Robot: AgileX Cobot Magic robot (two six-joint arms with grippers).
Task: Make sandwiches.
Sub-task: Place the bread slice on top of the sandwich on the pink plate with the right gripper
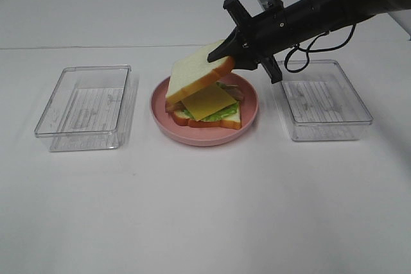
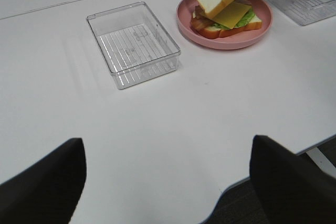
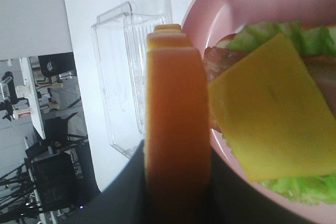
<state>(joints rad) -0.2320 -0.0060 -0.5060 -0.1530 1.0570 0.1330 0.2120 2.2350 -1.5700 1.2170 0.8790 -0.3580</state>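
Exterior high view: the sandwich stack (image 1: 209, 112) sits on the pink plate (image 1: 164, 120) at the middle of the white bench (image 1: 205, 210). Layers in place, from the bottom: one bread slice, lettuce (image 1: 221, 113), bacon (image 1: 236, 92), and a cheese slice (image 1: 207, 101) on top, lying slightly askew. The top bread slice (image 1: 196, 75) is not yet seated. The right claw (image 1: 232, 56) is clamped on one edge of it and holds it tilted, its lower end touching the stack on the side toward the left tray, its upper end raised clear of the cheese. The right wrist view confirms the slice's crust pinched between the jaws directly over the plate.

The left claw (image 2: 168, 182) stands wide apart and empty, well back from the plate. Both clear trays (image 1: 87, 107) (image 1: 324, 99) flanking the plate hold nothing.

Assessment: assembly is nearly complete. Outstanding: lay the top slice flat and square on the cheese, then release it.
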